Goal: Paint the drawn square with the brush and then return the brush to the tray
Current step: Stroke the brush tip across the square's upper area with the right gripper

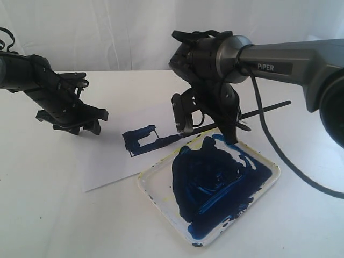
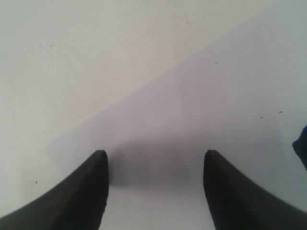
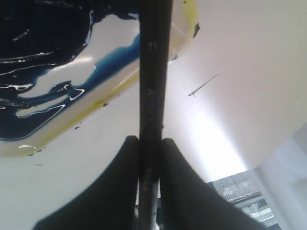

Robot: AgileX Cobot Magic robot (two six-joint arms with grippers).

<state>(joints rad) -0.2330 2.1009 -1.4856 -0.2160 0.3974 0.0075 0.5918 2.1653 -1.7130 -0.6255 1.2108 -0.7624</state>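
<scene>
Right hand [image 1: 207, 126]: pinched narrow on the long, thin black-handled paintbrush [image 1: 269, 107], gripping along the handle, bristles angled forward and down past the fingertips. Hangs low over the shallow white tray smeared with dark blue paint [image 1: 153, 185], directly beneath.

Just beyond the bristle end, on the white paper sheet [image 1: 107, 161]: the small black-outlined drawn square [image 1: 141, 138], blue along most of its edges, a white patch left inside. Looks like the painting step, partly done. Calls next for short strokes across that white patch, kept inside the outline, with the pinch held firm. After that, a short pull back to lay the brush in the tray below.

Left hand [image 1: 75, 122], well apart across the sheet: spread wide, holding nothing. Hard to tell whether touching the paper or hovering.

Only in the exterior view: square, bristle end and white tabletop [image 1: 43, 215] together. Only in the right wrist view: the pinch itself [image 3: 149, 163], fingers tight on the handle [image 3: 154, 72], above the tray's yellow-flecked rim [image 3: 110, 91]. Only in the left wrist view: the gap between the left hand's [image 2: 156, 191] fingers, over a corner of the sheet [image 2: 206, 110].
</scene>
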